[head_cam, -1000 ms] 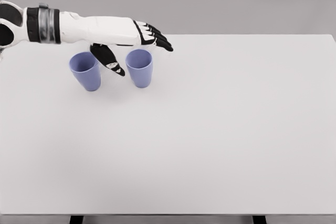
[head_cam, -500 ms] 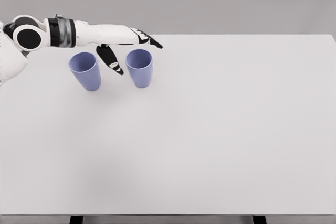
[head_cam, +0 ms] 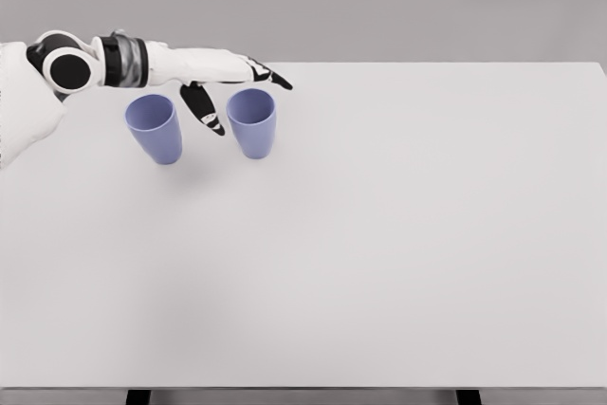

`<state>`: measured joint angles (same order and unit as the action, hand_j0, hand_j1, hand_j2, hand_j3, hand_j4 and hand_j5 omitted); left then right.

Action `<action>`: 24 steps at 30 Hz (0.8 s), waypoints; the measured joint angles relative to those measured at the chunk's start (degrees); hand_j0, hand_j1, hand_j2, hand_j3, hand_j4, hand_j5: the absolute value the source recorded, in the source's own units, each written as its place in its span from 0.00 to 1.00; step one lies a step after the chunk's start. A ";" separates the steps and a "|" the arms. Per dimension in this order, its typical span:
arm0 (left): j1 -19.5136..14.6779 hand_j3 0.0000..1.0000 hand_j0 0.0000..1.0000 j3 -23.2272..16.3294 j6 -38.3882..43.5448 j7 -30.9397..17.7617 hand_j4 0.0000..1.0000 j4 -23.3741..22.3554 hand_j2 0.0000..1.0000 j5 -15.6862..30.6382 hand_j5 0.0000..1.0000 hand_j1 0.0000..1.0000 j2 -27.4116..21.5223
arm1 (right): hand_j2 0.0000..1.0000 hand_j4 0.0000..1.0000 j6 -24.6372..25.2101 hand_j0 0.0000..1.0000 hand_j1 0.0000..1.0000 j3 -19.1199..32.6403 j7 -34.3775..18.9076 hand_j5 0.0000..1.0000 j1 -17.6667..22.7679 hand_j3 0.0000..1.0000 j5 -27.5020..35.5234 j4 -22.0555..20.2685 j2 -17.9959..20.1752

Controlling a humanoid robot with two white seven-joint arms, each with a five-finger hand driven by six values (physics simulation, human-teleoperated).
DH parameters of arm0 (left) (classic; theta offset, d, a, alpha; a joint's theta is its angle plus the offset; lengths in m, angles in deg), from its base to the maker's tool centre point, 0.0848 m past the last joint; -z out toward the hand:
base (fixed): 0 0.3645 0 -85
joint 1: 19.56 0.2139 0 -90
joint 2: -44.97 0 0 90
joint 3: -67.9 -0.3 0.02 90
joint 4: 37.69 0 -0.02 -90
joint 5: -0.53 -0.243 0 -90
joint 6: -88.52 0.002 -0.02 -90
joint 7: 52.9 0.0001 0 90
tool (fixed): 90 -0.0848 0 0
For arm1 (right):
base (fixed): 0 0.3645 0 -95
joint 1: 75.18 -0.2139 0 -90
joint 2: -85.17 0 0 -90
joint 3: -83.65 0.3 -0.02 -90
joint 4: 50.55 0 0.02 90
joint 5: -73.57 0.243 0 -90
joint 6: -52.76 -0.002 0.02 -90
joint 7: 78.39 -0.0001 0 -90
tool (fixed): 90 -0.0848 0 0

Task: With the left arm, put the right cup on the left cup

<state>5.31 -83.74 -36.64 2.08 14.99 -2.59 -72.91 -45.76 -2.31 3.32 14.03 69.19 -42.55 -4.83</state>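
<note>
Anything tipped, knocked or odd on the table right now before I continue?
Nothing stands out. Both purple cups stand upright and apart on the white table: the left cup and the right cup. The left hand hovers behind them, fingers open, holding nothing.

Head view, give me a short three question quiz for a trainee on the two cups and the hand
1. True or false: the right cup is already stacked on the left cup.
2. Which hand is in view? A) left hand B) right C) both
3. Fill in: the thumb hangs down ____ the two cups.

Key:
1. False; both stand apart, upright on the table.
2. A; the fingers are spread and hold nothing.
3. Between.
</note>
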 measured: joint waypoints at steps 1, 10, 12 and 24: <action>0.00 1.00 1.00 0.05 0.00 0.00 1.00 -0.14 1.00 -0.59 1.00 1.00 0.33 | 1.00 1.00 0.00 1.00 1.00 0.00 0.01 1.00 0.00 1.00 0.00 0.00 0.00; 0.26 1.00 1.00 -0.05 0.00 0.00 1.00 -3.97 1.00 -2.33 1.00 1.00 3.19 | 1.00 1.00 0.00 1.00 1.00 0.00 0.02 1.00 0.00 1.00 0.00 0.00 0.00; 0.44 0.81 0.81 -0.17 0.00 0.00 0.81 -4.29 0.81 -2.81 0.81 0.81 3.46 | 1.00 1.00 0.00 1.00 1.00 0.00 0.00 1.00 0.00 1.00 0.00 0.00 0.00; 1.05 0.54 0.54 0.14 0.06 -0.17 0.54 -4.64 0.54 -2.79 0.54 0.54 3.06 | 1.00 1.00 0.00 1.00 1.00 0.00 0.01 1.00 0.00 1.00 0.00 0.00 0.00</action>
<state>6.36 -83.60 -36.58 1.91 10.34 -5.38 -69.84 -45.76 -2.31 3.34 14.03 69.19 -42.55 -4.83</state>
